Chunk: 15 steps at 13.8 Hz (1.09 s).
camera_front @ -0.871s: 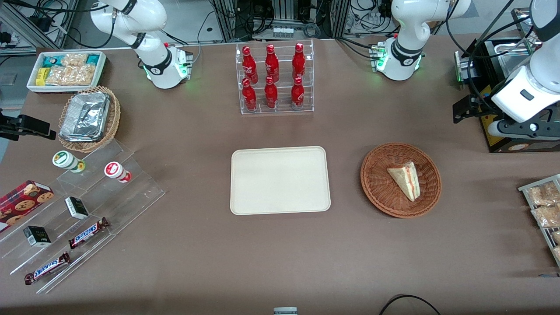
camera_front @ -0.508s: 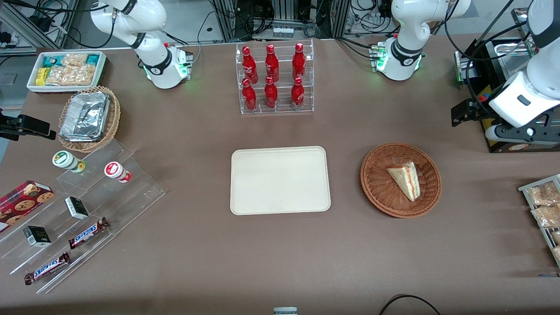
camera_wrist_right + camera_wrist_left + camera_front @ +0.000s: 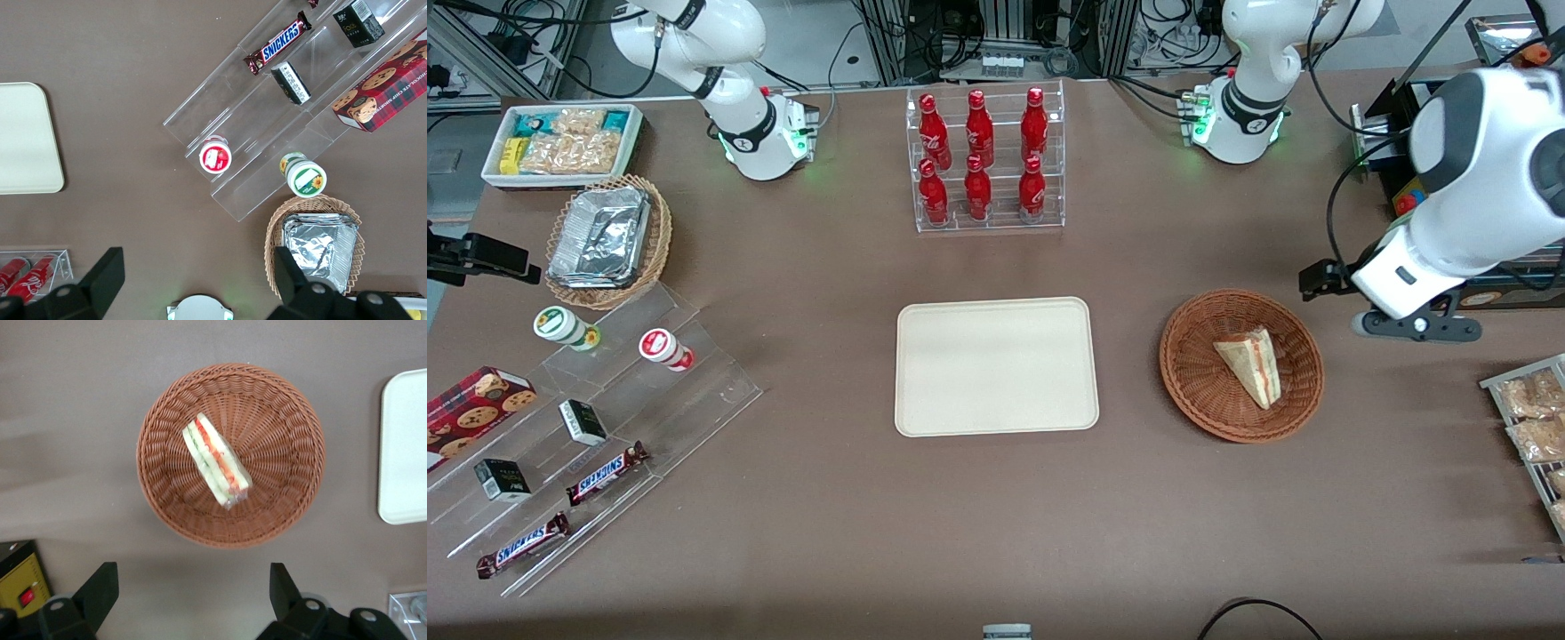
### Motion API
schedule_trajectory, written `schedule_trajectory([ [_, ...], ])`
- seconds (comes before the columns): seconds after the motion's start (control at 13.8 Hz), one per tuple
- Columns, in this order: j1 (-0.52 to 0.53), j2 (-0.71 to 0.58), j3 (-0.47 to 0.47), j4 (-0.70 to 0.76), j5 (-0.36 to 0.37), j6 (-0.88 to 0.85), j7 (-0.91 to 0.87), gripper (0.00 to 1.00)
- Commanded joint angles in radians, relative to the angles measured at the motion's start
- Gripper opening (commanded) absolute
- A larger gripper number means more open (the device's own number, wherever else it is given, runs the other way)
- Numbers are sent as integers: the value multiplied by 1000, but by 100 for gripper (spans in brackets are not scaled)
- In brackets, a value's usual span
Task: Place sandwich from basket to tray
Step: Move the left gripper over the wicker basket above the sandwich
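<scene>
Black-fingered and spread wide, the gripper hovers empty beside the wicker basket (toward the working arm's end). One sandwich lies inside; one cream tray nearby holds nothing. Judged from this, grasp, carry and placement all remain.

"SNICKERS" on chocolate bars on acrylic steps

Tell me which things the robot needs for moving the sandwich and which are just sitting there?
Needed:
sandwich, lying in the basket
tray, beside the basket
gripper, open, hovering high beside the basket

Just sitting there:
red bottles in their clear rack
foil basket
Snickers bars
cookie box
bin of snack packets
</scene>
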Motion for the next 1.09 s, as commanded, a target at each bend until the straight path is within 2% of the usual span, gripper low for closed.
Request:
schedule_trajectory([
  [0.0,6,-25,-6,-137,1,154,-20,100],
  [0.36,6,-33,-6,-332,1,398,-54,100],
  [0.51,6,-25,-6,-349,1,429,-74,100],
  [0.58,6,-22,-6,-349,1,435,-118,100],
  [0.73,-5,1,-7,-349,3,455,-320,100],
  [0.94,-8,21,-12,-349,3,473,-446,100],
  [1.02,-8,32,-12,-349,3,493,-541,100],
])
